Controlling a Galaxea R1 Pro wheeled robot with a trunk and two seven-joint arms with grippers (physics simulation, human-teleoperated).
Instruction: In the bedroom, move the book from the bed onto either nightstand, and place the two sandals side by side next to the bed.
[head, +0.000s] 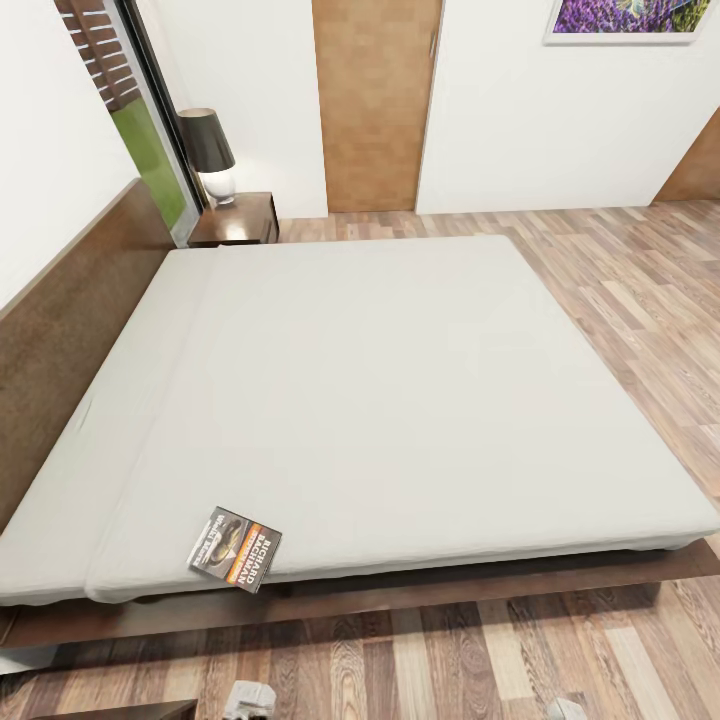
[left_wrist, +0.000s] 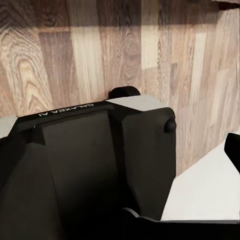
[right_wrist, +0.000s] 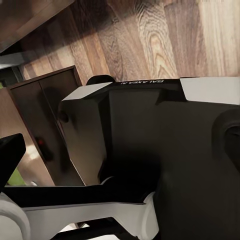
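Head view, starting at our own arms: two small pale-grey pieces of the robot poke in at the bottom edge, parts of the left arm (head: 248, 699) and the right arm (head: 566, 709), both low over the wood-plank floor (head: 420, 665) and well short of the bed. So little of each shows that we cannot tell from this view whether their fingers are spread or closed. In the wrist views we see dark robot body panels with floor planks beyond, and black fingers spread wide open at the side edges — the arms look tucked in for driving, we judge.

Moving outward, the bed (head: 400, 400) takes up most of the scene: a plain off-white mattress on a dark brown platform frame, with the headboard (head: 70, 320) running along its left side. The book (head: 235, 549) lies flat at the mattress's near edge, towards the near-left corner, its lower end hanging slightly over the edge above the frame. Its dark cover with an orange title band faces up. Lying so close to the near edge, it should be easy for us to reach from this side.

Farther out, the nightstand (head: 240, 222) stands just beyond the bed's far-left corner, against the far wall, carrying a lamp (head: 210, 155) with a black shade near its left side — the bare part of its top would take the book. A window sits to its left, a tan door (head: 375, 100) to its right, and a lavender picture (head: 625, 18) hangs at the upper right.
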